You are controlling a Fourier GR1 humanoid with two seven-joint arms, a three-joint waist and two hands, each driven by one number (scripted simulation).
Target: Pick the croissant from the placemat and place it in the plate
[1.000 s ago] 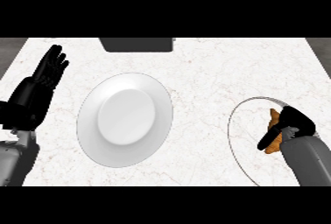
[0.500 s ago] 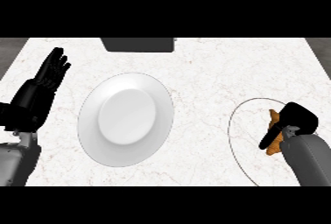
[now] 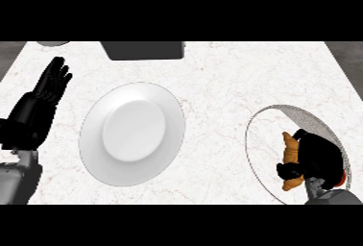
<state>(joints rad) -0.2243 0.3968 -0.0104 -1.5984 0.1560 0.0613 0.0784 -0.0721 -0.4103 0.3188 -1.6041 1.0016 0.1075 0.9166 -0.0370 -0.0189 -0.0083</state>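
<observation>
Golden croissant (image 3: 289, 146) held above the round placemat (image 3: 294, 120) (white plate (image 3: 133, 133) well left).

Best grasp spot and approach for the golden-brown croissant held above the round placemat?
Grip the golden-brown croissant across its thick middle, coming down from above on its right side. It is held in the right hand above the round white placemat, long axis pointing away from the robot, tips tapered, so the middle probably offers most to close on. The black right hand curls over that spot.

I see a white marbled counter (image 3: 227, 72), dark grey box (image 3: 144, 50) at its far edge (top cut off), pale round thing (image 3: 53, 43) far left.
</observation>
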